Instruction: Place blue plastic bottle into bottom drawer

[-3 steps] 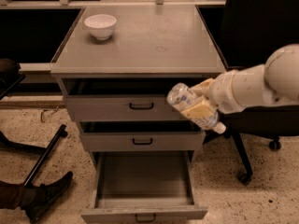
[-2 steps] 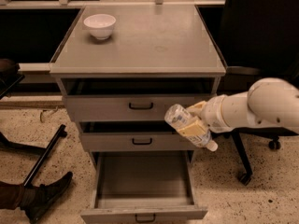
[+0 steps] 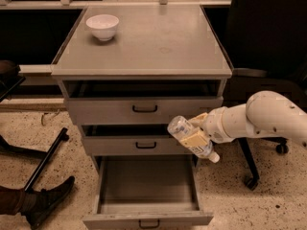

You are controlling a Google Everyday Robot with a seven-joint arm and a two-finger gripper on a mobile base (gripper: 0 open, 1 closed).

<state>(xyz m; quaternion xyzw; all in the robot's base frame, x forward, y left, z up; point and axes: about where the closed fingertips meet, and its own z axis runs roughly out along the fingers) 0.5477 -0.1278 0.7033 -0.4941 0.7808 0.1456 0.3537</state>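
Observation:
The blue plastic bottle [image 3: 188,136] is clear with a pale label and a white cap. It is held tilted, cap end down to the right, in front of the middle drawer's right side. My gripper [image 3: 197,133] is shut on the blue plastic bottle, at the end of my white arm [image 3: 259,119] reaching in from the right. The bottom drawer [image 3: 147,213] is pulled wide open below, a deep grey tray with a black handle on its front. The bottle hangs above the drawer's right rear corner.
The grey cabinet top [image 3: 144,42] carries a white bowl [image 3: 102,26] at its back left. The two upper drawers [image 3: 144,110] stand slightly open. A dark office chair [image 3: 268,42] stands on the right. A black stand leg [image 3: 45,159] and a shoe [image 3: 48,200] lie on the floor left.
My gripper has moved down and a little to the left with the bottle, from the top drawer's level to the middle drawer's level. The arm has lowered with it.

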